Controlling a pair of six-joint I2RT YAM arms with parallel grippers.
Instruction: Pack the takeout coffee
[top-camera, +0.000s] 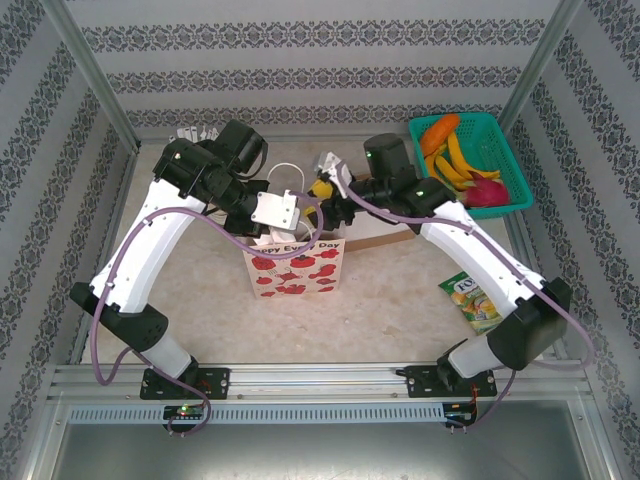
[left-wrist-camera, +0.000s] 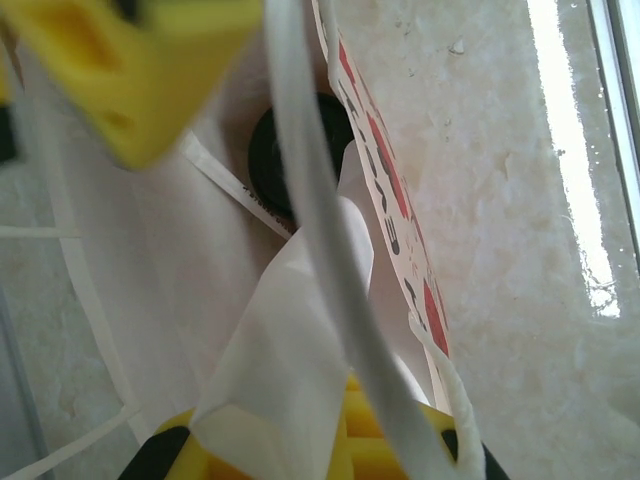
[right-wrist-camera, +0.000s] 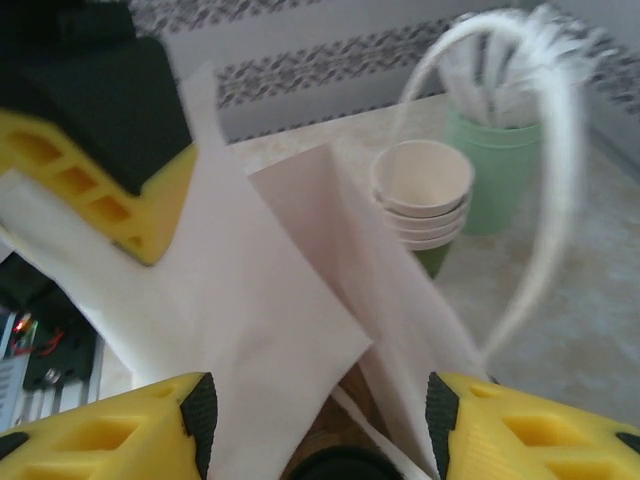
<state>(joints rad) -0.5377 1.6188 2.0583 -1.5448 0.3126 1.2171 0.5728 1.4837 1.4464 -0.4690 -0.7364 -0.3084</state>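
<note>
Cream, marble-look tabletop (top-camera: 400, 300) spreads out under the paper bag (top-camera: 295, 270). Walls (top-camera: 300, 45) papered in grey patterned stripes close it in, with aluminium frame posts (top-camera: 95, 75) at the corners. The bag (white, printed with red shapes and "Happy Every Day") stands upright. A teal basket (top-camera: 452, 119) of fruit sits to the bag's far right, and a green snack packet (top-camera: 472, 298) lies flat to its near right. Past the bag's rim, a stack of lidless cups (right-wrist-camera: 422, 190) stands just beside a pale green cup (right-wrist-camera: 495, 170) of white-wrapped sticks. The left gripper (left-wrist-camera: 330, 450) is clamped on the bag's rim. The right gripper (right-wrist-camera: 320, 420) hangs over the bag's mouth with its jaws apart. The takeout coffee (left-wrist-camera: 268, 162) sits deep inside the bag. Its round black lid shows dark against the white lining, and the paper hides its sides.
</note>
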